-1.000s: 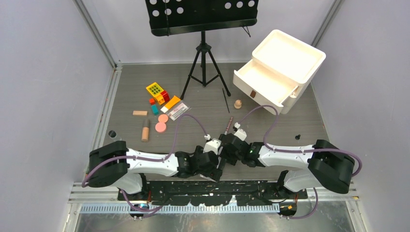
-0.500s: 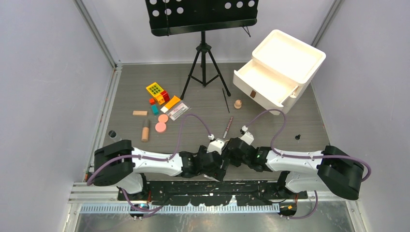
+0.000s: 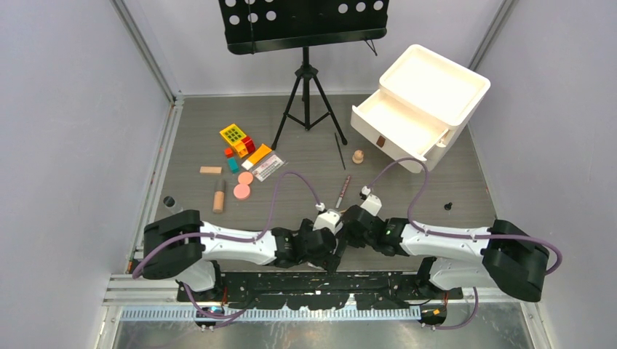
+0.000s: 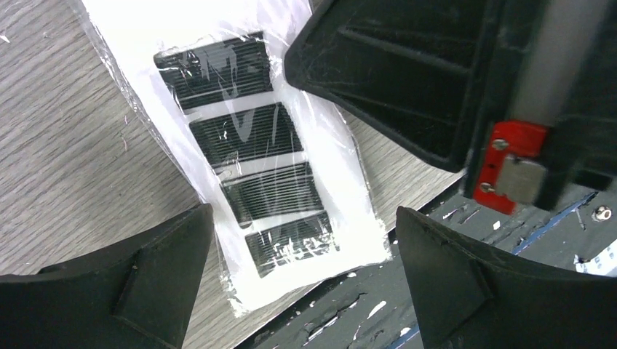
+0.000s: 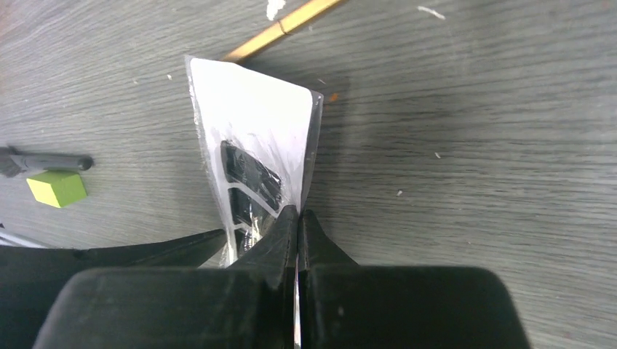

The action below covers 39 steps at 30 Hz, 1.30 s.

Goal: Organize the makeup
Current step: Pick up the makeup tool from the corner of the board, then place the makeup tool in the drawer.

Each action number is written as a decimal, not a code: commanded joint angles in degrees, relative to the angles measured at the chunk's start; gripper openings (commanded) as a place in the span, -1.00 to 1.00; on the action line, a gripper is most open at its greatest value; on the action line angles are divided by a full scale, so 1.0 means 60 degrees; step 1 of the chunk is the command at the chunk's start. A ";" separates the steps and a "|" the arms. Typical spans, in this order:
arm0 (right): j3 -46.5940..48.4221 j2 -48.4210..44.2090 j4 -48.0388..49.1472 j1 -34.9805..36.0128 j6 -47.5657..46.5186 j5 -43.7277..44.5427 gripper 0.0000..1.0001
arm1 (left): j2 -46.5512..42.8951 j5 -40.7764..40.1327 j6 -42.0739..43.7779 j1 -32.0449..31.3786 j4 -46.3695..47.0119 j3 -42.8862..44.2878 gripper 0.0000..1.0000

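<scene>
The white palette (image 4: 247,145) with dark squares, wrapped in clear film, lies at the table's near edge. My left gripper (image 4: 302,218) is open, one finger on each side of the palette's near end. My right gripper (image 5: 298,214) is shut on the palette (image 5: 251,123), pinching its film-covered right edge. In the top view both grippers (image 3: 329,251) (image 3: 348,231) meet low in the middle and hide the palette. Further makeup lies apart: two pink compacts (image 3: 241,191), a tan tube (image 3: 218,198), a pencil (image 3: 343,190) and a thin dark pencil (image 3: 340,150).
The white drawer box (image 3: 418,105) stands at the back right with its top drawer pulled out. Toy blocks (image 3: 234,135) cluster at the left. A music stand's tripod (image 3: 306,94) stands at the back middle. A thin tan pencil (image 5: 284,27) lies just beyond the palette.
My right gripper has gone from open to shut on the palette's edge. The right gripper has slid slightly right. The left gripper stays open.
</scene>
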 commanded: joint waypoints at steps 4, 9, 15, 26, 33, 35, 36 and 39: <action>0.1059 -0.0829 -0.1300 -0.0005 -0.0970 0.1281 -0.99 | -0.0471 -0.0281 0.0387 -0.0050 -0.2284 0.0655 0.99; 0.1603 -0.1404 -0.2203 -0.0009 -0.1574 0.1956 -0.99 | -0.1550 -0.0985 0.0827 -0.0048 -0.3421 0.1612 0.99; 0.2472 -0.1864 -0.3126 -0.0011 -0.2343 0.2767 -0.99 | -0.3200 -0.1377 0.1152 -0.0038 -0.3797 0.2089 1.00; 0.6398 -0.1161 -0.4595 -0.0303 -0.4705 0.4669 -1.00 | -0.4416 -0.1849 0.1619 0.0364 -0.3977 0.1872 0.99; 0.8169 -0.0983 -0.4839 -0.2954 -0.5006 0.4121 -1.00 | -0.4097 -0.1834 0.1494 0.0418 -0.4092 0.1952 1.00; 0.8306 -0.1006 -0.4580 -0.3669 -0.4898 0.4013 -1.00 | -0.4117 -0.1823 0.1438 0.0421 -0.4031 0.1897 1.00; 0.8362 -0.0972 -0.4441 -0.3942 -0.4831 0.4006 -1.00 | -0.4132 -0.1808 0.1441 0.0426 -0.3977 0.1855 1.00; 0.8530 -0.0761 -0.4109 -0.4572 -0.4589 0.4363 -1.00 | -0.4155 -0.1727 0.1425 0.0438 -0.3921 0.1784 0.99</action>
